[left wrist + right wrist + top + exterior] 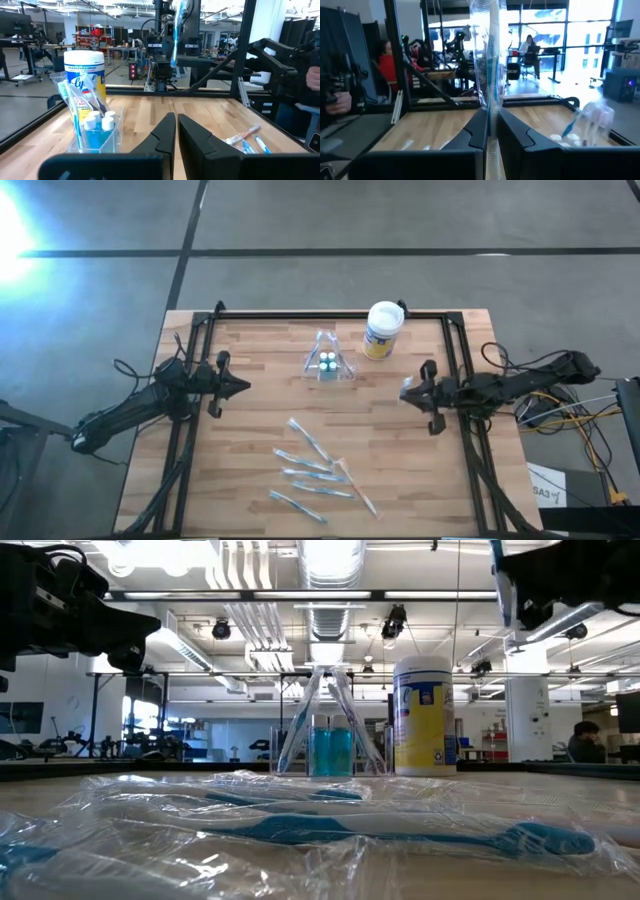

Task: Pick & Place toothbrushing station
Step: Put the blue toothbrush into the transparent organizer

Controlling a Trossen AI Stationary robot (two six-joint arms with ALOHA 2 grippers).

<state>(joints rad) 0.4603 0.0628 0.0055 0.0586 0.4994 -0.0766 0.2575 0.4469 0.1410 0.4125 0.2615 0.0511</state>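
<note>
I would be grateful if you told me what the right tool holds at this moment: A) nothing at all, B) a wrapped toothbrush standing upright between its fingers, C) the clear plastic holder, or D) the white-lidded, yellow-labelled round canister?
B: in the right wrist view the right tool is shut on a plastic-wrapped blue toothbrush rising straight up between its dark fingers.

robotics lab, exposed ceiling ducts point(330, 565), workbenches
</note>
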